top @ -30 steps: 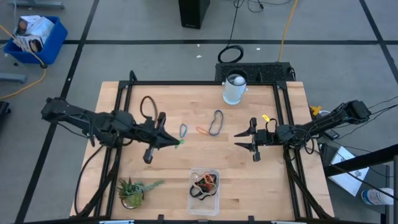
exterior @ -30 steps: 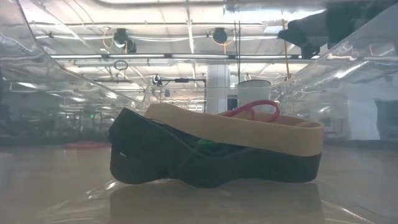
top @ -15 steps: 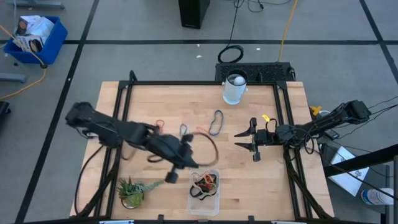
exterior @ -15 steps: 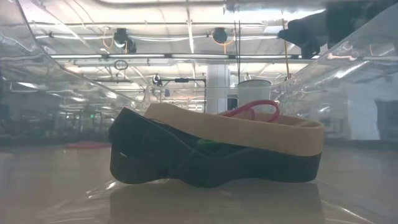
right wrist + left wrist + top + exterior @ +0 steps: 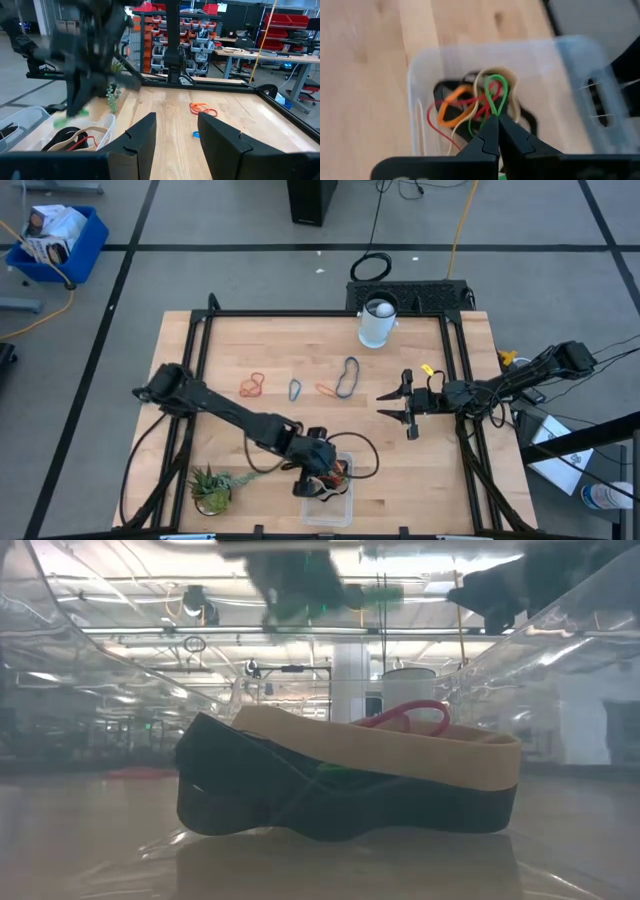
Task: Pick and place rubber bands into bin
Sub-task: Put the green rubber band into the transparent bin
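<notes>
My left gripper (image 5: 312, 472) is shut on a green rubber band (image 5: 495, 92) just above the clear bin (image 5: 344, 510), which shows in the left wrist view (image 5: 420, 75) holding orange, red, tan and black bands (image 5: 451, 107). In the low view the gripper is a blur at the top, with the green band (image 5: 382, 590) above the pile. More bands lie flat on the table: orange (image 5: 251, 386), blue-grey (image 5: 295, 390), orange (image 5: 325, 390) and dark (image 5: 347, 377). My right gripper (image 5: 396, 408) is open and empty at the table's right. My left gripper pinches the green band at one end of its loop (image 5: 496, 112) between its two fingertips. The fingers slant down toward the bin. The rest of the loop stands out past the fingertips, clear of the bands in the bin.
A white cup (image 5: 377, 323) stands at the table's far edge. A small green plant (image 5: 212, 488) sits at the near left, beside the bin. A black cable loops beside the bin (image 5: 365, 455). A blue crate (image 5: 55, 235) is on the floor, far left.
My left gripper, shut on the green band throughout, has swung from the table's middle left toward the near edge and the right, ending above the bin. The band has travelled with it. My right gripper has kept still.
</notes>
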Tool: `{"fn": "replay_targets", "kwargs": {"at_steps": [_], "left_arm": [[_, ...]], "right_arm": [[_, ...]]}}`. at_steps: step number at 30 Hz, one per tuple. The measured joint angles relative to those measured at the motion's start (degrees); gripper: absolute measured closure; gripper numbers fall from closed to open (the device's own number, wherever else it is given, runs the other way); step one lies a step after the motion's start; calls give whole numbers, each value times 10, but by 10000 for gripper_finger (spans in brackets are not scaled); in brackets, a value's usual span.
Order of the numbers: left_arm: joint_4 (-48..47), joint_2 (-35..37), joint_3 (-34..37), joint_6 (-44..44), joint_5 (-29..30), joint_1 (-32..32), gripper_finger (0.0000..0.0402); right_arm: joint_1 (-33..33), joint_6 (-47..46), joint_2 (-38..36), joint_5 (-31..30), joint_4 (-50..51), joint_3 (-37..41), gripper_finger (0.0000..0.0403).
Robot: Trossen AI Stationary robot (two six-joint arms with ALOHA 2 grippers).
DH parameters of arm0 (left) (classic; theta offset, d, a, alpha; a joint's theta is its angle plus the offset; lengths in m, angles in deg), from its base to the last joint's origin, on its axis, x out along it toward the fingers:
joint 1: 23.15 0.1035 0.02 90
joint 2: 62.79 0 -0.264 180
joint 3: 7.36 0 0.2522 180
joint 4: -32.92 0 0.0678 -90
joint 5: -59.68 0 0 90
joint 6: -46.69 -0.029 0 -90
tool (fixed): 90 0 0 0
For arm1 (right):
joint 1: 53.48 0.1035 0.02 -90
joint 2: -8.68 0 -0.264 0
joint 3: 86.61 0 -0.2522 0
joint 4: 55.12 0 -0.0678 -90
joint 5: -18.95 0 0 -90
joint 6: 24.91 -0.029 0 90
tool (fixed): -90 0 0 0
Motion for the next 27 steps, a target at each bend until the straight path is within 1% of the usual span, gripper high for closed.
{"fn": "replay_targets", "kwargs": {"at_steps": [5, 8, 23, 25, 27], "left_arm": [[-4, -42, 0, 36, -2, 0, 391], [-3, -53, 0, 38, -1, 0, 388], [-3, -53, 0, 71, 0, 1, 384], [-3, -53, 0, 82, 5, 1, 377], [-3, -53, 0, 87, 16, 1, 360]], "right_arm": [[0, 0, 0, 2, 8, 0, 264], [0, 0, 0, 2, 11, 0, 264], [0, 0, 0, 2, 12, 0, 264], [0, 0, 0, 2, 12, 0, 264], [0, 0, 0, 2, 12, 0, 264]]}}
